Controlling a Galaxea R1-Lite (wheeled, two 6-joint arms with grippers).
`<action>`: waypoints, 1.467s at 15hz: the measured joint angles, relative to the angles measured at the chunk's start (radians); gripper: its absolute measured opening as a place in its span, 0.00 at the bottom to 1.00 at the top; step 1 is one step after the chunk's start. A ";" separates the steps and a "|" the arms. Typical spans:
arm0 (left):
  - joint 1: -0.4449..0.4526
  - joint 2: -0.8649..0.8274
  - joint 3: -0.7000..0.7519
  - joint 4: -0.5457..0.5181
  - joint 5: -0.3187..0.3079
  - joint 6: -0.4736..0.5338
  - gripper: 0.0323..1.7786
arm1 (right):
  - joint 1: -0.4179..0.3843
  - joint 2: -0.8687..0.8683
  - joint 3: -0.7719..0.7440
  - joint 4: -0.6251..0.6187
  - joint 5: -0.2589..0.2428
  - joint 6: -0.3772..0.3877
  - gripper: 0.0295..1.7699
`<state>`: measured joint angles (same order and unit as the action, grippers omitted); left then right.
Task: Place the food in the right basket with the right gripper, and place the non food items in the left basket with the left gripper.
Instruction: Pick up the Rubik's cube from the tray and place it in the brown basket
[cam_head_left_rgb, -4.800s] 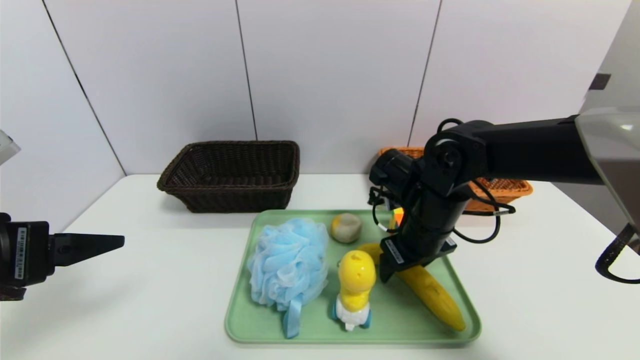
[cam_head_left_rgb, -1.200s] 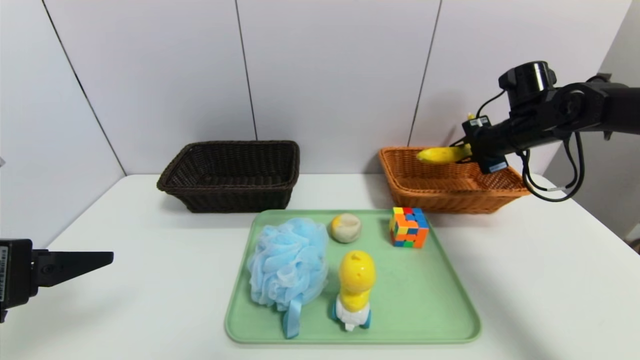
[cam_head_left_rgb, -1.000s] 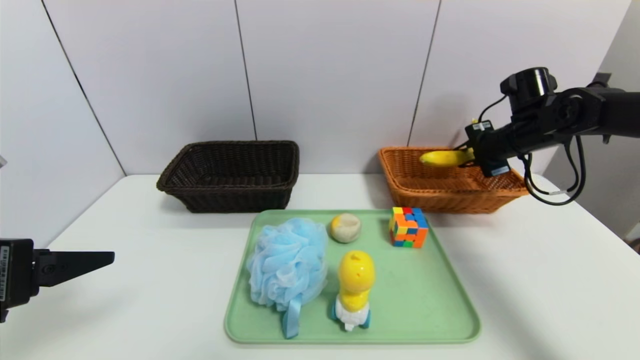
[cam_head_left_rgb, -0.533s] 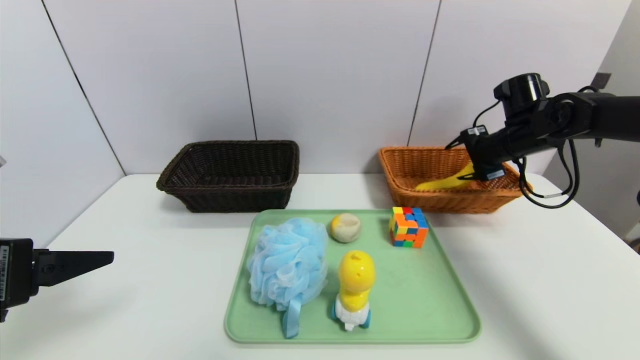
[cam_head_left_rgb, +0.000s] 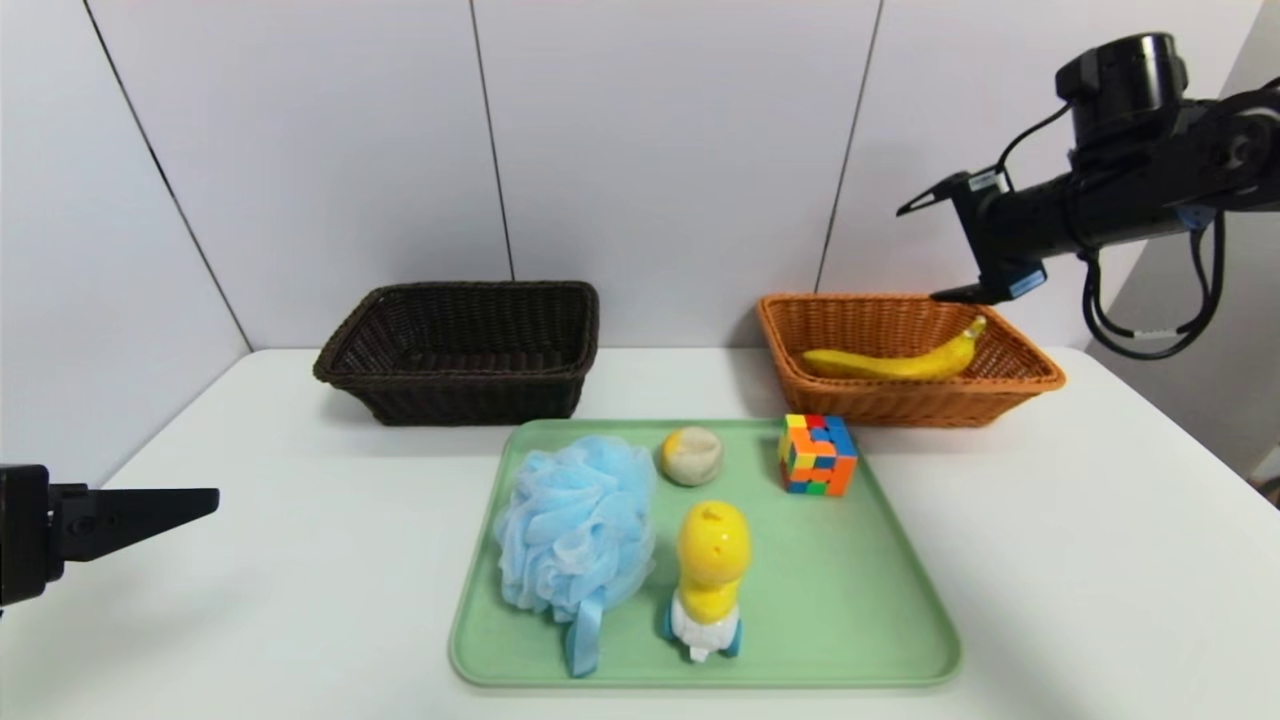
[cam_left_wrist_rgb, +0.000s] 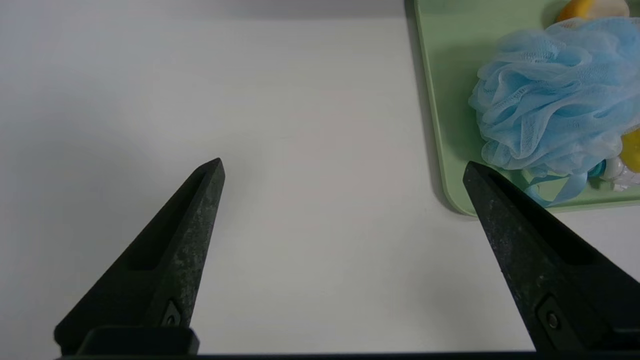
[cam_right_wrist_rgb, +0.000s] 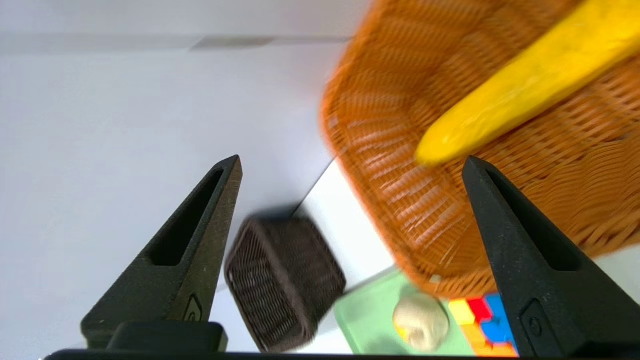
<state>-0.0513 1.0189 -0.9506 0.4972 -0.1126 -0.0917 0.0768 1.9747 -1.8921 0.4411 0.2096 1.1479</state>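
Head view: wide-open, empty right pincer above woven basket cradling smooth, curved banana.

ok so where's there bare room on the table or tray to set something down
Bare: the green plastic tray's near right part, between the yellow-and-white wheeled toy and its right rim; white table left of the tray. Crowded: the tray's left part, where the fluffy blue mesh puff sits close to that toy.

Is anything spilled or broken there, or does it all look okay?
Nothing looks spilled or broken. The banana lies inside the orange basket, and the puff sits on the tray.
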 joint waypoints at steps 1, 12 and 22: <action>0.000 -0.003 -0.009 -0.009 0.001 -0.001 0.95 | 0.022 -0.038 0.001 0.002 -0.004 -0.055 0.87; -0.006 -0.031 -0.043 0.055 -0.005 -0.004 0.95 | 0.329 -0.327 0.159 0.231 -0.297 -0.637 0.94; -0.094 -0.075 -0.034 0.096 0.001 -0.066 0.95 | 0.428 -0.375 0.404 0.257 -0.454 -0.642 0.96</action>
<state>-0.1455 0.9438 -0.9847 0.5932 -0.1115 -0.1577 0.5045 1.5996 -1.4883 0.6985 -0.2447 0.5060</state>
